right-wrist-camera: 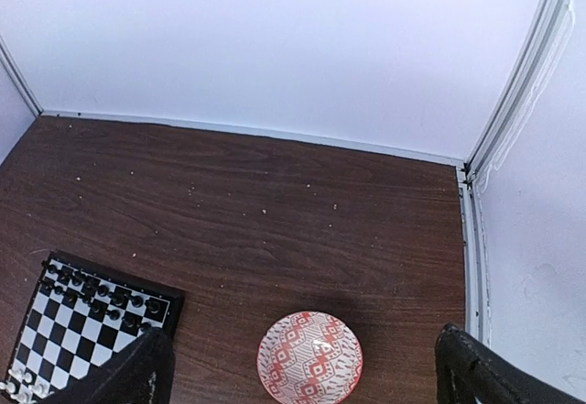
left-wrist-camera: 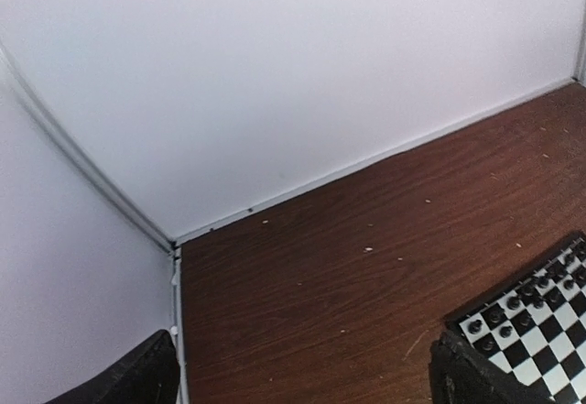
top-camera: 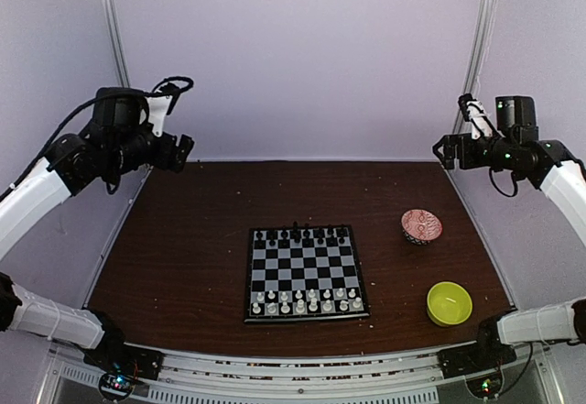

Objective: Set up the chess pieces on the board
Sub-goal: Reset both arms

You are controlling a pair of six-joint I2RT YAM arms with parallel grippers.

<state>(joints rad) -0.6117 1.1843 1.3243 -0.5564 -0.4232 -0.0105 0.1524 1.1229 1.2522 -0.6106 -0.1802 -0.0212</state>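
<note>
L end effector [top-camera: 183,152] hangs high over far-left corner of table [top-camera: 183,239], fingers [left-wrist-camera: 137,378] spread wide, nothing btwn. R end effector [top-camera: 443,151] same over far-right corner, jaws apart, empty. Board [top-camera: 307,273] lies flat mid-table. Chess pieces [top-camera: 302,235]: black on far rows, white on near rows. Red-patterned bowl [top-camera: 421,226] & yellow-green bowl [top-camera: 449,303] sit right of board. Tabletop dark wood w/ pale crumbs [right-wrist-camera: 265,210]. Plain white walls [top-camera: 302,56] on three sides.

Top view: high, behind near edge of the table [top-camera: 183,257], looking down and forward. Wrist views: raised, facing far corners, sharing the board [top-camera: 307,271].
</note>
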